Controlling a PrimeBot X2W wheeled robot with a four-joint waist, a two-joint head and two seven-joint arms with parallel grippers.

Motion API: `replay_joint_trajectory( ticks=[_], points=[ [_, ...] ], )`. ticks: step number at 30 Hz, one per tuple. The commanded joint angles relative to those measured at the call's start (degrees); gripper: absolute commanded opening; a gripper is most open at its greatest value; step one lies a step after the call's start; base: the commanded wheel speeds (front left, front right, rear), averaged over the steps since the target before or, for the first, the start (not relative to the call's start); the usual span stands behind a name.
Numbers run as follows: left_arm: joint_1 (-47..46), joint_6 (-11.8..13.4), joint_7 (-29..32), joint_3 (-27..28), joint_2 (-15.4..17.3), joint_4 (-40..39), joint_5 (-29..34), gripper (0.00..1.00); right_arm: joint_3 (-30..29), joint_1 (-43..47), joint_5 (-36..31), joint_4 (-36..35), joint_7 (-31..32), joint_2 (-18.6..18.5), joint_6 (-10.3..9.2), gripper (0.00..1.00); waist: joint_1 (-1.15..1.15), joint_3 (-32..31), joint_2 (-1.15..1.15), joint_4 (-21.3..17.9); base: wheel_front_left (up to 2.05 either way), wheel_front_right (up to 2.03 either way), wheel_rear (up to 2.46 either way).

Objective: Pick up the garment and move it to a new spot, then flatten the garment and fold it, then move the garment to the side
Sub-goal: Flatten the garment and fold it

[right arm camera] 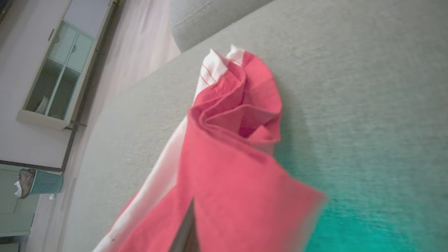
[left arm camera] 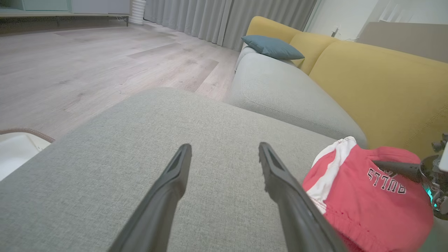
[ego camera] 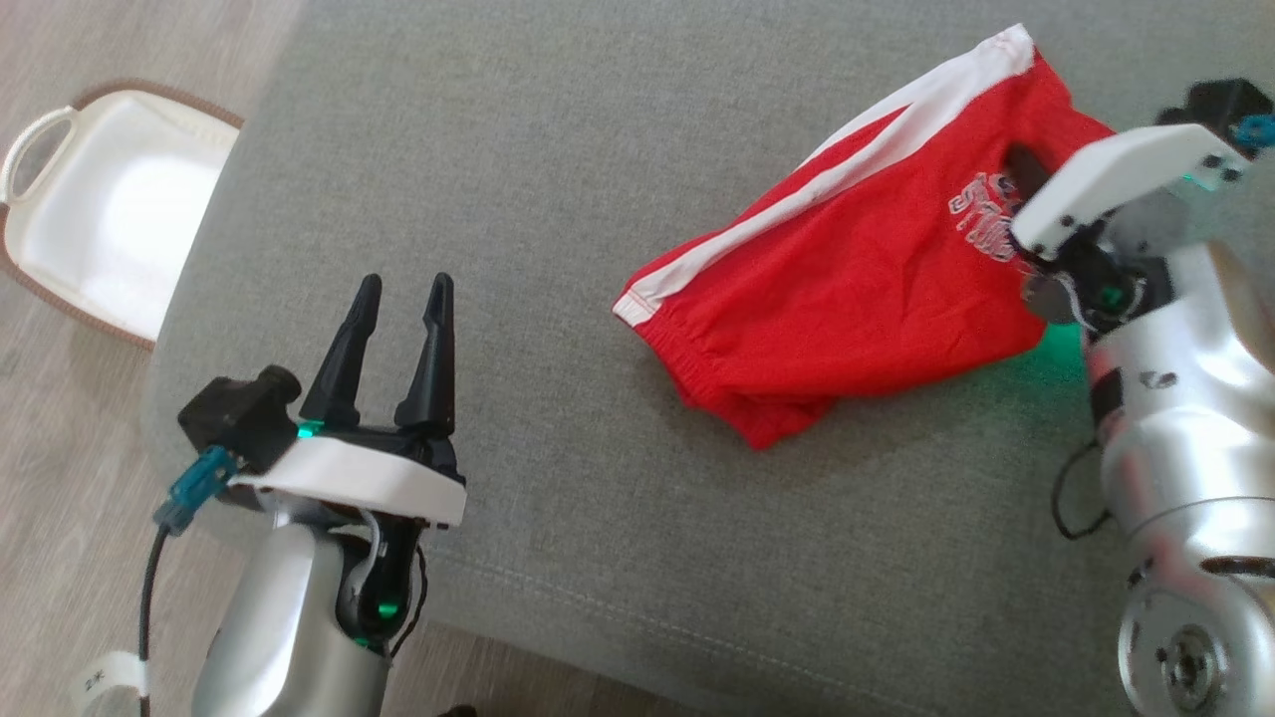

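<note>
The garment (ego camera: 847, 289), red shorts with a white side stripe and a printed logo, lies bunched on the right half of the grey cushion (ego camera: 558, 179). My right gripper (ego camera: 1024, 171) is shut on its right edge by the logo, and the cloth rises toward the fingers. In the right wrist view the garment (right arm camera: 231, 157) drapes from my right gripper (right arm camera: 187, 234), which is mostly hidden by folds. My left gripper (ego camera: 405, 289) stands open over the cushion's near left part, well left of the shorts. In the left wrist view my left gripper (left arm camera: 224, 148) holds nothing, with the garment (left arm camera: 367, 206) to its right.
A white basket (ego camera: 110, 209) sits on the wood floor left of the cushion. A yellow sofa back (left arm camera: 378, 80) and a blue pillow (left arm camera: 271, 47) lie beyond the cushion. A teal bin (right arm camera: 43, 182) stands by the far wall.
</note>
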Motion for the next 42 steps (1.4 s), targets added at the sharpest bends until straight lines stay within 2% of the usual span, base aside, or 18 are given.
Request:
replay_joint_trajectory(
  ticks=[1, 8, 12, 16, 19, 23, 25, 27, 31, 34, 37, 42],
  points=[
    [-0.96, -0.20, -0.70, 1.47, 0.94, -1.45, -0.14, 1.00, 3.95, -3.64, 3.08, -2.15, -1.38, 1.55, 0.11, 0.00, 0.00, -0.76, 0.00, -0.37, 0.00, 0.00, 0.00],
    [-0.17, 0.02, -0.70, 0.62, 0.94, -0.94, -0.54, 1.00, 17.92, -7.34, 16.00, -5.09, -6.78, 1.58, 0.11, 0.00, 0.00, -3.51, 0.00, -0.96, 0.00, 0.00, 0.00],
    [0.68, 0.27, -0.70, 0.16, 0.94, -0.62, -0.53, 1.00, 26.50, -9.95, 25.95, -6.78, -10.76, 1.58, 0.11, 0.00, 0.00, -5.25, 0.00, -1.00, 0.00, 0.00, 0.00],
    [1.55, 0.41, -0.70, 0.29, 0.94, -0.52, -0.14, 1.00, 32.61, -13.38, 37.20, -7.03, -17.82, 1.58, 0.11, 0.00, 0.00, -6.65, 0.00, -1.30, 0.00, 0.00, 0.00],
    [2.17, 0.52, -0.70, 0.86, 0.94, -0.73, 0.16, 1.00, 34.57, -16.21, 40.95, -1.86, -24.96, 1.58, 0.11, 0.00, 0.00, -7.41, 0.00, -1.81, 0.00, 0.00, 0.00],
    [2.86, 0.64, -0.70, 1.62, 0.94, -1.20, 0.30, 1.00, 32.99, -18.68, 42.49, 11.85, -31.65, 1.58, 0.11, 0.00, 0.00, -7.49, 0.00, -2.72, 0.00, 0.00, 0.00],
    [3.07, 0.64, -0.70, 1.98, 0.94, -1.44, 0.33, 1.00, 31.17, -17.64, 42.57, 14.28, -33.50, 1.17, 0.11, 0.00, 0.00, -7.23, 0.00, -3.36, 0.00, 0.00, 0.00],
    [3.11, 0.65, -0.70, 2.17, 0.94, -1.60, 0.32, 1.00, 30.39, -16.33, 42.36, 14.57, -34.06, 0.18, 0.11, 0.00, 0.00, -6.99, 0.00, -3.70, 0.00, 0.00, 0.00],
    [3.02, 0.50, -0.70, 2.29, 0.94, -1.69, 0.42, 1.00, 26.05, -7.52, 41.36, 14.70, -35.26, -5.94, 0.11, 0.00, 0.00, -6.16, 0.00, -5.04, 0.00, 0.00, 0.00],
    [2.74, 0.38, -0.70, 2.23, 0.94, -1.62, 0.62, 1.00, 22.66, -4.04, 40.22, 14.71, -35.90, -8.73, 0.11, 0.00, 0.00, -5.66, 0.00, -6.03, 0.00, 0.00, 0.00],
    [2.38, 0.27, -0.70, 1.91, 0.94, -1.54, 0.74, 1.00, 19.93, -1.99, 38.16, 14.72, -36.24, -10.44, 0.11, 0.00, 0.00, -5.35, 0.00, -6.84, 0.00, 0.00, 0.00],
    [2.06, 0.12, -0.70, 1.34, 0.94, -1.46, 0.83, 1.00, 16.08, -1.02, 32.59, 14.72, -36.46, -11.06, 0.11, 0.00, 0.00, -4.99, 0.00, -7.88, 0.00, 0.00, 0.00]
  ],
)
